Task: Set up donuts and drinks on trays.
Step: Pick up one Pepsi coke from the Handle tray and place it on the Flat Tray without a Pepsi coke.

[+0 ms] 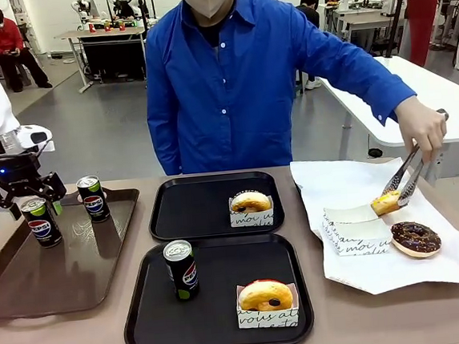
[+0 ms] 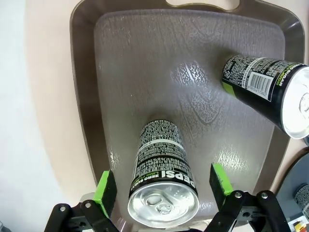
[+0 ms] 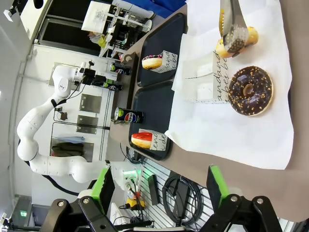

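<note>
So, approx. half done. Near black tray [image 1: 217, 310] has a can [image 1: 181, 269] and a sleeved donut [image 1: 264, 296]. Far black tray [image 1: 193, 211] has a donut [image 1: 251, 202] but no drink yet. Two spare cans stand on the brown tray [image 1: 30, 286] at far left. Left gripper [image 2: 163, 182] is wide open, pads either side of the nearer spare can [image 2: 159, 154], not touching. Right gripper [image 3: 159, 188] is wide too and empty, over the table's right side. Person's hand [image 1: 421, 125] holds tongs [image 1: 403, 174] on a yellow donut [image 1: 386, 202] over white paper [image 1: 367, 271], w/ a choc donut [image 1: 415, 238] beside it. Left to do, prob.: get a can onto the far tray.
</note>
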Robot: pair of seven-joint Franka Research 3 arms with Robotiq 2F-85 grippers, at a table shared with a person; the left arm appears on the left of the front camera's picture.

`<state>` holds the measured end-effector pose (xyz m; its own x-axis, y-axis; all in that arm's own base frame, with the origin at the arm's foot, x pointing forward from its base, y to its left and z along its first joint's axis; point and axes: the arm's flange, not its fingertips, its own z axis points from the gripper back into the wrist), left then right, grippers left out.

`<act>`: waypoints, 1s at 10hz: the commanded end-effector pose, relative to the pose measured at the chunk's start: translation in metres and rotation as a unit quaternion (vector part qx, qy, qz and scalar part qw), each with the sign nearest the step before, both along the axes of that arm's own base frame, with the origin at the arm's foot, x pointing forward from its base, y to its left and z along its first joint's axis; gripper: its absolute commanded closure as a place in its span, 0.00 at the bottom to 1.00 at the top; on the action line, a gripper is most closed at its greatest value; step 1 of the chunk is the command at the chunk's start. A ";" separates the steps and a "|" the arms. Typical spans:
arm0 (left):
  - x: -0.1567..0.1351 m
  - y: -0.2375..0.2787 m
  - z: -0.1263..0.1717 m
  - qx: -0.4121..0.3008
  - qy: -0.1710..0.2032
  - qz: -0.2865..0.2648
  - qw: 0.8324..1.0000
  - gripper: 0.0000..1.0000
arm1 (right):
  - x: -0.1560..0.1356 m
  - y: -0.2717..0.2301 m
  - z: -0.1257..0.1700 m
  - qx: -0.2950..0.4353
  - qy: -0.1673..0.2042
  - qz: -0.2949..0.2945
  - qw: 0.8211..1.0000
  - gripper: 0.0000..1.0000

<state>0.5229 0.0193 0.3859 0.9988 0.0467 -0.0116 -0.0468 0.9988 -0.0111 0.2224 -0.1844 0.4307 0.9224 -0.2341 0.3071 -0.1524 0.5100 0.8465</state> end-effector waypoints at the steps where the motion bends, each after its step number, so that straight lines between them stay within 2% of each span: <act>1: 0.001 0.002 -0.005 -0.003 -0.006 -0.001 1.000 0.00 | 0.000 0.000 0.000 0.003 -0.003 0.003 1.000 0.00; 2: 0.001 0.001 -0.006 -0.002 -0.002 0.000 1.000 0.46 | 0.000 0.000 0.000 0.003 -0.003 0.003 1.000 0.00; 3: -0.001 0.001 -0.007 -0.001 0.003 0.001 1.000 0.52 | 0.000 0.000 0.000 0.003 -0.003 0.003 1.000 0.00; 4: -0.001 0.001 -0.006 0.001 0.012 0.004 1.000 0.99 | 0.000 0.000 0.000 0.003 -0.003 0.003 1.000 0.00; 7: 0.000 0.001 -0.003 0.006 0.021 0.008 1.000 1.00 | 0.000 0.000 0.000 0.003 -0.003 0.003 1.000 0.00; 8: -0.001 0.001 -0.003 0.007 0.022 0.009 1.000 0.88 | 0.000 0.000 0.000 0.003 -0.003 0.003 1.000 0.00; 10: -0.008 -0.002 0.011 0.024 0.035 -0.006 0.999 1.00 | 0.000 0.000 0.000 0.003 -0.003 0.003 1.000 0.00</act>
